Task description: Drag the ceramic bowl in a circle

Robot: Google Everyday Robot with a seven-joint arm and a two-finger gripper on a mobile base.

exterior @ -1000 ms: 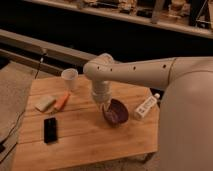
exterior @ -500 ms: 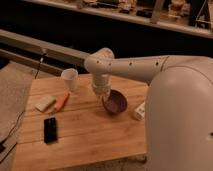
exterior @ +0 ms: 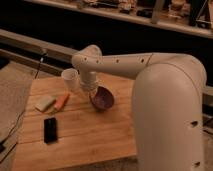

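Bowl and gripper have moved together above the wooden table [exterior: 100,142] since half a second ago, toward the picture's left and closer to the white cup [exterior: 70,78] — the arc is plainly under way.

Now the gripper [exterior: 93,91] hangs straight down from the bent wrist of the arm [exterior: 125,64] and meets the ceramic bowl [exterior: 104,99] at the rim on the cup's side. It is clenched on that rim. The bowl sits directly below and just to the picture's right of the tool, and it looks tipped slightly, its inside turned toward the camera.

The cup stands just beside the gripper on the picture's left, apart from the bowl but near it. Farther out on that side lie a carrot [exterior: 61,101] and a pale sponge [exterior: 44,103]. A dark phone [exterior: 50,129] lies well apart, toward the camera.

My judgement is that the circle is only partly traced. To do this step well, the curve should turn now — bending toward the camera before the tool or bowl reaches the cup. The grip should stay firm and the height even so the bowl stays clear of the table. A steady pace helps too, since a glossy rim could slip free in a quick change of direction.
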